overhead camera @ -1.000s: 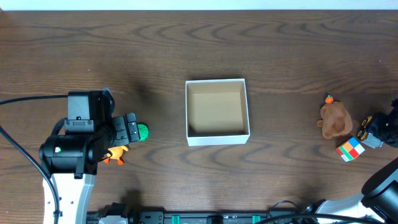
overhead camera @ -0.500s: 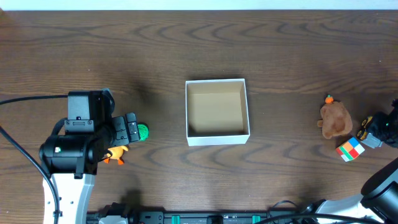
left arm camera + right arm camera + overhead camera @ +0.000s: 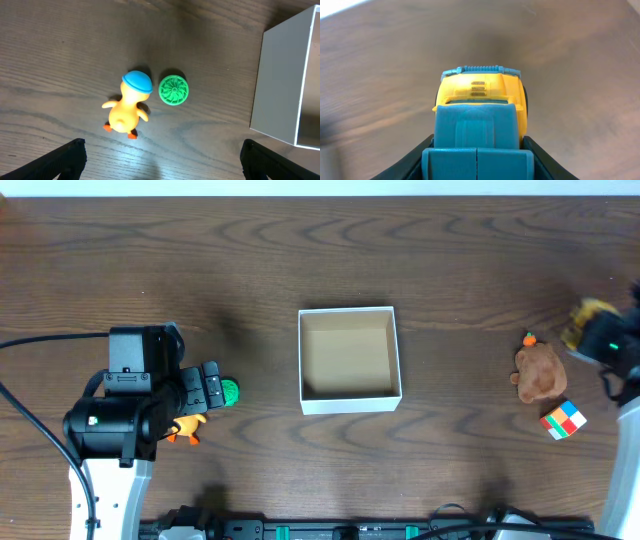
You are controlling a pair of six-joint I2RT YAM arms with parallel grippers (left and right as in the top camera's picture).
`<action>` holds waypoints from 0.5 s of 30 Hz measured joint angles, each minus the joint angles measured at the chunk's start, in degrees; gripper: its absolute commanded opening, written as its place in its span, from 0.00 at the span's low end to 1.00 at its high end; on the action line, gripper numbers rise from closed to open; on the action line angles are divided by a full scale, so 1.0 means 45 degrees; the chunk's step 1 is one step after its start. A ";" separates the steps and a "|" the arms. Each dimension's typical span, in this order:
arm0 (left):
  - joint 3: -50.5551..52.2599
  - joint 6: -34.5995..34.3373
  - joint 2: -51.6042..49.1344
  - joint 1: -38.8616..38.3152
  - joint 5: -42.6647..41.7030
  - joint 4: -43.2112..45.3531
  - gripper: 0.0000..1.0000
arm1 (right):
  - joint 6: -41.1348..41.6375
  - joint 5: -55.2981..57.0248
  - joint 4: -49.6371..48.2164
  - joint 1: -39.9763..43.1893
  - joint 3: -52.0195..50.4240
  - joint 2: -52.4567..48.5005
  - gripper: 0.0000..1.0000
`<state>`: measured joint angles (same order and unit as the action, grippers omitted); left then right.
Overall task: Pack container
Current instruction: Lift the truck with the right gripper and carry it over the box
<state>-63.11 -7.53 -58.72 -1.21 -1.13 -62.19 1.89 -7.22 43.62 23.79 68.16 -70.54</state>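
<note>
The dark wood-grain table (image 3: 470, 260) fills the room's working area, and the container (image 3: 349, 316) sits square near its middle, white walls up and tan inside showing, with nothing in it. Off to the left, well apart from the box, the left gripper (image 3: 162, 146) hangs above the tabletop with its jaws spread wide and nothing between them; only the two dark fingertips (image 3: 67, 157) show at the bottom corners of its wrist view. Under it lie a small orange-yellow duck (image 3: 126, 111) with a blue cap and, just beside the duck's head, a round green ribbed disc (image 3: 173, 90); the two look almost touching. The white outer wall of the box stands further along on that same side. Over on the right edge of the table the right gripper (image 3: 479, 142) is blurred from overhead, but its own camera shows the fingers closed against the sides of a yellow and teal toy truck (image 3: 480, 97), which it holds clear of the wood. Near it on the table rest a brown plush toy (image 3: 540, 372), with a small orange and green bit at its top end, and just below it a coloured puzzle cube (image 3: 563, 420), both well apart from the box.
</note>
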 measured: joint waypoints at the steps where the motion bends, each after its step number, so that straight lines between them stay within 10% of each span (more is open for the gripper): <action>1: 0.0000 0.0000 0.0000 0.0000 -0.0005 0.0000 0.98 | 0.0199 0.0107 0.0355 -0.0986 0.0267 0.0427 0.01; 15: 0.0005 0.0000 0.0000 0.0000 0.0000 -0.0015 0.98 | 0.4109 0.2113 0.0719 -1.1176 0.0704 0.0243 0.01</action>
<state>-63.09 -7.53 -58.72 -1.21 -1.13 -62.26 20.38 2.28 46.85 -26.50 71.33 -69.45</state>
